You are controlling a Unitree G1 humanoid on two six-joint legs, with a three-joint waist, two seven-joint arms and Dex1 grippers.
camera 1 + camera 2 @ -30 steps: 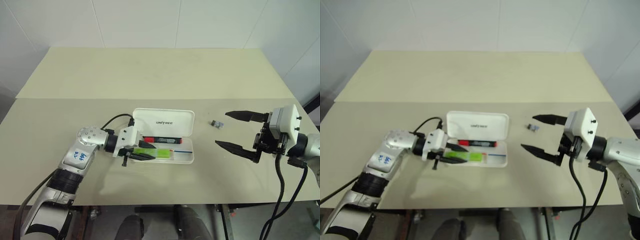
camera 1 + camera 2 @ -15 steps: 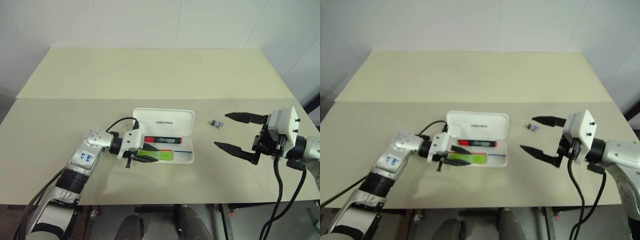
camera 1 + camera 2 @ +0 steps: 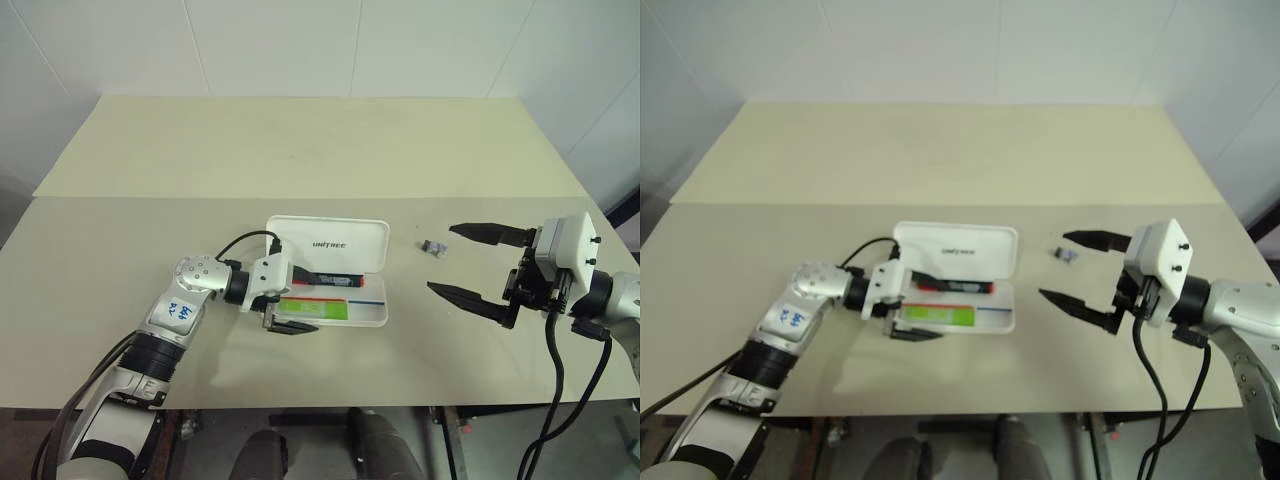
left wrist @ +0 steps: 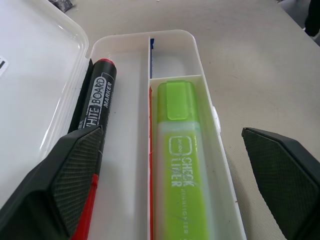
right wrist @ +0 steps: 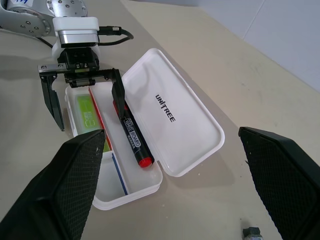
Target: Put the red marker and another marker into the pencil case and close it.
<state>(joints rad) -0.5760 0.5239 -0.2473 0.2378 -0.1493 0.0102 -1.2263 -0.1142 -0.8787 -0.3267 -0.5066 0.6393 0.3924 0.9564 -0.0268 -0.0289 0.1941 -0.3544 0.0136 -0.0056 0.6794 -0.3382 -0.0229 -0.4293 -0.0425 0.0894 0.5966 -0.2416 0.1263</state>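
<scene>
The white pencil case (image 3: 372,314) lies open mid-table, its lid (image 5: 170,115) flat behind the tray. The red marker (image 4: 97,105) lies in the tray's rear compartment. The lime-green marker (image 4: 180,160) lies flat in the front compartment, past a thin divider. My left gripper (image 3: 310,303) stands open at the case's left end, touching neither marker: one finger (image 4: 75,175) is over the red marker, the other (image 4: 285,165) outside the front wall. My right gripper (image 3: 441,258) hovers open to the right of the case with nothing between its fingers.
A small grey-black clip-like bit (image 3: 433,247) lies on the table between the case and my right gripper. The beige table (image 3: 300,150) stretches far behind the case. A black cable (image 3: 240,240) loops from my left wrist.
My left gripper has opened and let go of the green marker, which now lies in the case's front compartment. The right arm has not moved.
</scene>
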